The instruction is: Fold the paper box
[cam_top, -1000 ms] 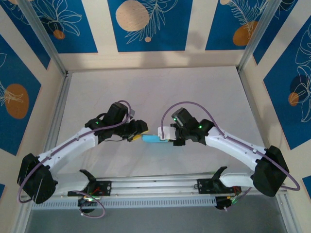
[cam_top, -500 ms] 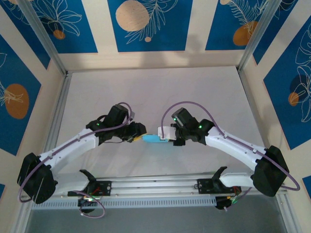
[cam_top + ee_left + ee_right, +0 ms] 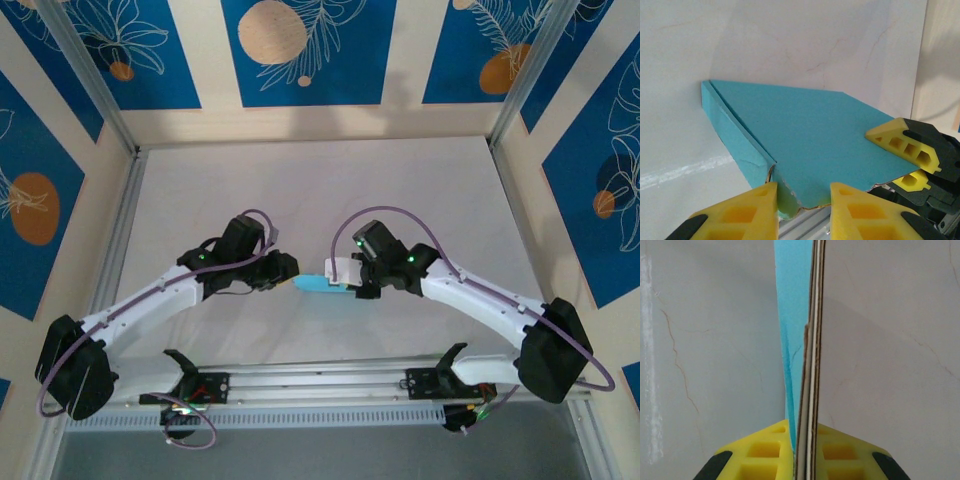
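**Top external view:** find the box [image 3: 316,286] between the left end effector [image 3: 290,276] and the right end effector [image 3: 346,277], over the near middle of the surface [image 3: 320,180]. Read its long axis as running from one end effector to the other, nearer the right one. Note both arms bent inward, wrists facing each other.

**Left wrist view:** see the box [image 3: 805,130] straight ahead of the left end effector [image 3: 802,195], near corner between the jaws. Record the jaws as part-way apart, one on each side of that corner; cannot tell whether they pinch it. Spot the right end effector [image 3: 907,162] at the box's far right edge.

**Right wrist view:** see the box [image 3: 807,340] edge-on, straight ahead of the right end effector [image 3: 802,440]. Record the jaws as closed on its near edge, card layers pressed together. Expect the coming move to hinge on the left jaws seating on their corner.
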